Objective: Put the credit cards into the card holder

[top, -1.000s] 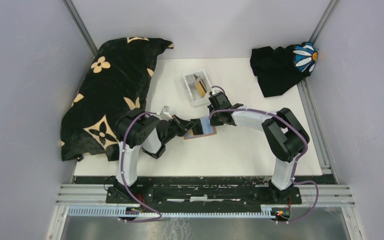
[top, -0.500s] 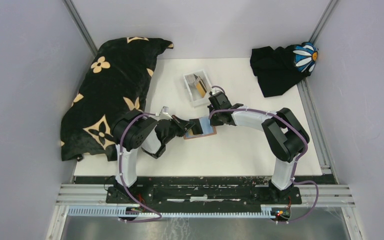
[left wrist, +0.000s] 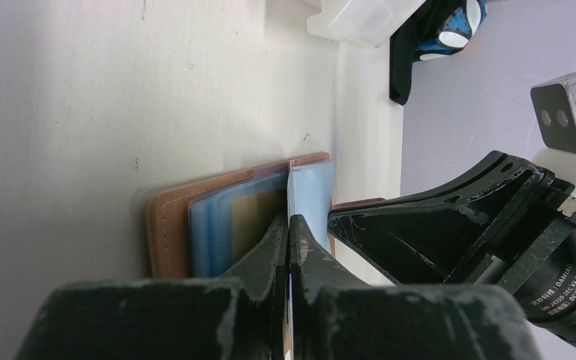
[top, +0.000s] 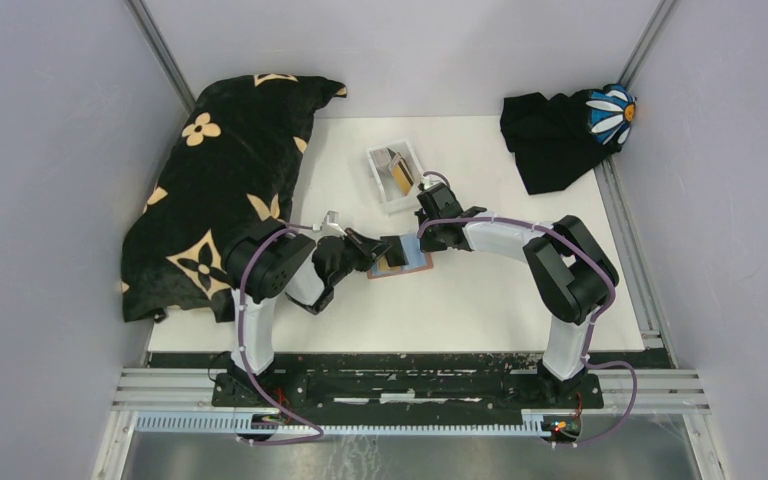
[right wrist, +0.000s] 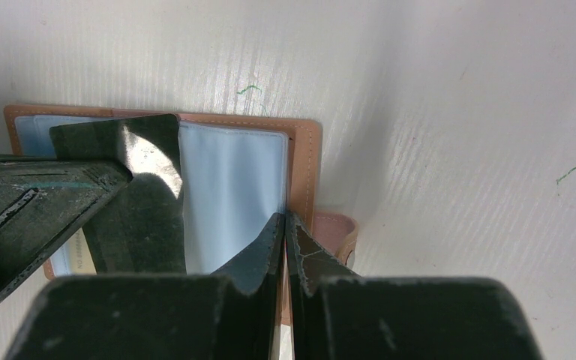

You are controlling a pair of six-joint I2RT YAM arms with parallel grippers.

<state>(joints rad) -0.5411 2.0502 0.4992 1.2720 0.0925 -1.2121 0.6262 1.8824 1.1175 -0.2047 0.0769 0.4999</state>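
Your left pincer [left wrist: 288, 225] is pinched flat on a dark card [right wrist: 146, 202]. Straight ahead of its tips the card holder [left wrist: 166, 232] lies open on the surface [left wrist: 82, 112], with the card's leading edge over its pockets. Your right pincer [right wrist: 285, 221] is nipped shut on the holder's clear sleeve [right wrist: 229, 195] at the opposite edge. I'd judge the left arm does the inserting.

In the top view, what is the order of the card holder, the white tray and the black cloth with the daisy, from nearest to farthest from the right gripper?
From the right gripper:
1. card holder, at its fingertips, in the middle.
2. white tray, just behind it, toward the back.
3. black cloth with the daisy, back right corner.
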